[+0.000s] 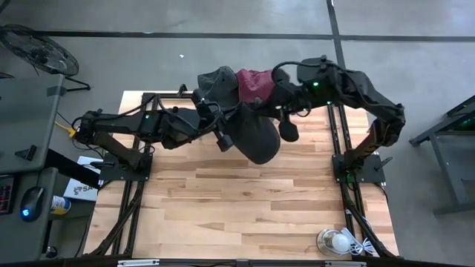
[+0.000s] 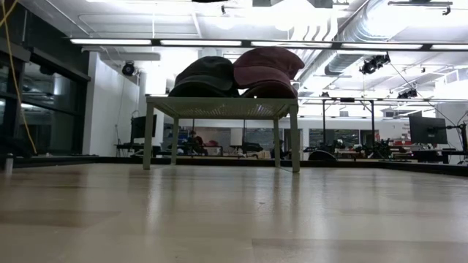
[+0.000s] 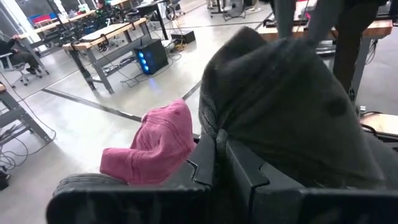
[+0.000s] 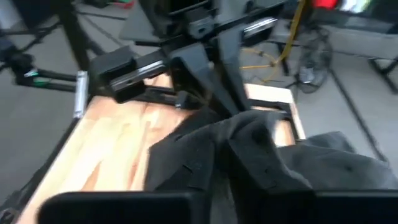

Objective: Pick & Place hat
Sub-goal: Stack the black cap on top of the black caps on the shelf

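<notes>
Both grippers hold one dark grey hat [image 1: 256, 137] between them, above the table's far half. My left gripper [image 1: 225, 139] is shut on its left side and my right gripper [image 1: 286, 127] is shut on its right side. The hat fills part of the left wrist view [image 3: 280, 106] and part of the right wrist view [image 4: 261, 149]. Beyond it, a white rack [image 2: 219, 108] at the far edge carries another dark hat [image 1: 214, 81] [image 2: 206, 75] and a maroon hat [image 1: 256, 85] [image 2: 267, 69] [image 3: 155, 146], resting on its top. The low view shows neither gripper nor the held hat. My left gripper pinches a bunched fold of the dark hat's cloth [image 3: 214, 130] between its two fingers, coming from the table's left. The hat is lifted clear of the table. My right gripper pinches a gathered fold at the hat's opposite side [image 4: 227, 149], coming from the table's right. The cloth hangs slack between the two holds.
A round lamp-like object with a white cord [image 1: 338, 241] sits at the table's near right corner. The bare wooden table top [image 1: 237, 208] stretches across the near half. The arms' dark frames [image 1: 126, 167] stand along both side edges.
</notes>
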### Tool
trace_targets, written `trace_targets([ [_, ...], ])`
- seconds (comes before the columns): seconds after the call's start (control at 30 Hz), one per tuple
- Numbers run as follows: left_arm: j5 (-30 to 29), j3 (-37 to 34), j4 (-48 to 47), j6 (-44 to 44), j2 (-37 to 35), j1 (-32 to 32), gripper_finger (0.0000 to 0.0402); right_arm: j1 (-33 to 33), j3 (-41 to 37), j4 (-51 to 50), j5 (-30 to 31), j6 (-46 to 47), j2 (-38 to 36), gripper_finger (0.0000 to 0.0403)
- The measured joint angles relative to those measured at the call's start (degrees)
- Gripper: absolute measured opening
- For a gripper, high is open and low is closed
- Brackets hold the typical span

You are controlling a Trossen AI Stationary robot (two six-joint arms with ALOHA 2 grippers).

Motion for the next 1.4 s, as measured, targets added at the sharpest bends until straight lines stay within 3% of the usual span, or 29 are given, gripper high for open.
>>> trace_targets([
  [0.3, 0.57, 0.0, -1.6, -1.09, -2.06, 0.0, 0.0009, -0.02, 0.07, -1.18, 3.84, 1.53, -3.13, 0.0126],
  [0.6, 4.16, 0.26, -5.8, -1.31, -6.76, 0.86, 0.0009, -0.04, 0.07, -5.89, 9.02, 3.26, -4.93, 0.0144],
  [1.03, 39.2, 21.17, -33.21, 0.54, -5.03, 20.31, 0.0009, -0.07, 0.04, -6.08, 13.41, 4.07, -5.28, 0.0145],
  [1.4, 61.38, 23.71, -39.6, 10.02, -1.37, 36.03, 0.0009, -0.07, 0.0, -5.65, 18.57, 5.62, -5.23, 0.0145],
])
